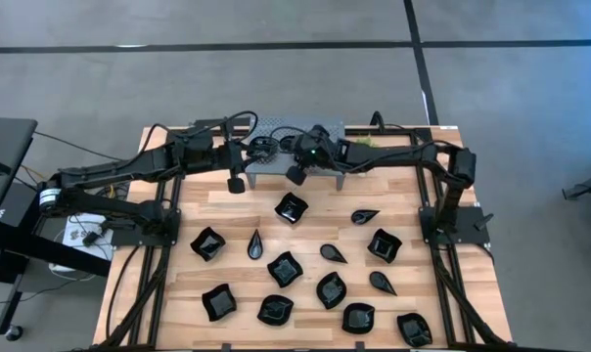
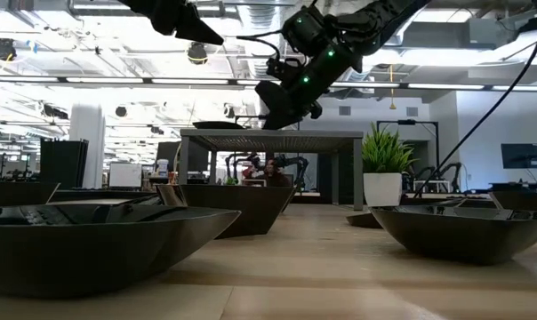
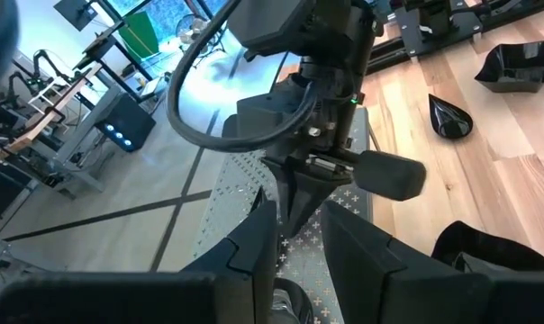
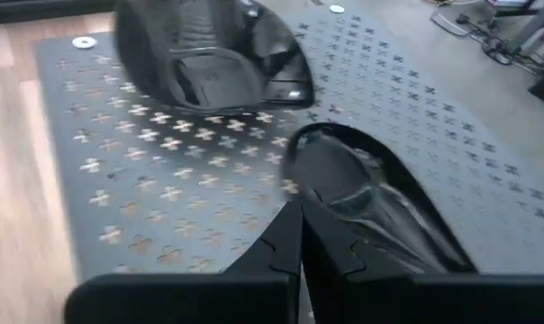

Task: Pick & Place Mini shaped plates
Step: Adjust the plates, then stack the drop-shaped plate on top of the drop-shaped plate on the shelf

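Note:
Several glossy black mini shaped plates [image 1: 292,207] lie on the wooden table. One wavy-edged plate [image 4: 209,63] rests by its base on the grey perforated stand [image 4: 101,180] at the table's far middle. My right gripper [image 4: 299,236] is over the stand, shut on a teardrop plate [image 4: 380,207]. My left gripper [image 3: 299,252] hovers open and empty at the stand's left, higher up, pointing at the right gripper. My right gripper holds the teardrop plate by its rim [image 4: 294,193] on one long side, one finger inside the bowl and one outside. The fingers slant down from the table's right. The plate is low over the stand top; whether it touches the stand I cannot tell.
A small green plant [image 2: 384,169] stands by the stand's right end. The loose plates fill the table's middle and near part [image 1: 335,288]. Bare wood [image 1: 227,205] lies between the stand and the first plates. Arm frames run along both side edges.

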`<state>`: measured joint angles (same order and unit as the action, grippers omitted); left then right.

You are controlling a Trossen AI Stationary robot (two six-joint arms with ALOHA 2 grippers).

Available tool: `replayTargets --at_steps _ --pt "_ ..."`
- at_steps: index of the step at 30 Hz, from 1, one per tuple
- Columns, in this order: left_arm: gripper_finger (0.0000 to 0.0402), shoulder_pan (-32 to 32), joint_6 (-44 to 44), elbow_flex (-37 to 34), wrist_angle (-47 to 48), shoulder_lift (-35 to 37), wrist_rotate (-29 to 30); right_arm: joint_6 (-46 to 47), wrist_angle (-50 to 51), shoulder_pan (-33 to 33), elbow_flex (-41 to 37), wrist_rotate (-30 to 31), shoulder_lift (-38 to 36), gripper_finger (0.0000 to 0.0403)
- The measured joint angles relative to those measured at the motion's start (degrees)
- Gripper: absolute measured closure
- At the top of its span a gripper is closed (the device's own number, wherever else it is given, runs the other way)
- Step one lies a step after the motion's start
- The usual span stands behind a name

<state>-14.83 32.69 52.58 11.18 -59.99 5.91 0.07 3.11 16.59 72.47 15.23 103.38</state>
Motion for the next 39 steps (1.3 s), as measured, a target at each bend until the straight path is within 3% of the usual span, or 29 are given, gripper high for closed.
replayTargets --at_steps 11,14,17,26,31,36,39 --pt "0.0309 4.89 -0.22 0.00 5.92 0.02 0.02 -5.30 8.46 -10.64 0.04 -0.20 -11.63 0.0399" --pt "0.0309 8.34 -0.51 0.00 8.89 0.04 0.03 -8.34 13.88 -14.82 0.04 -0.18 -14.24 0.0380" --pt "0.0309 11.43 -2.24 0.00 10.05 0.04 -0.01 -4.63 17.15 -18.27 0.02 -0.18 -15.41 0.0348" --pt "0.0309 18.50 -13.23 -1.27 13.91 1.04 0.67 6.14 29.01 -26.67 0.01 1.83 -9.51 0.0260" --pt "0.0309 20.08 -16.63 -3.76 13.86 2.70 4.36 16.06 45.57 -26.46 0.02 3.67 -6.79 0.0236" --pt "0.0309 20.06 -16.68 -6.45 13.78 3.57 5.01 21.62 63.18 -24.88 -0.04 -1.13 -4.20 0.0230" --pt "0.0309 20.04 -16.68 -8.00 13.55 3.85 5.22 21.90 67.48 -24.33 -0.85 -4.52 -2.42 0.0234"
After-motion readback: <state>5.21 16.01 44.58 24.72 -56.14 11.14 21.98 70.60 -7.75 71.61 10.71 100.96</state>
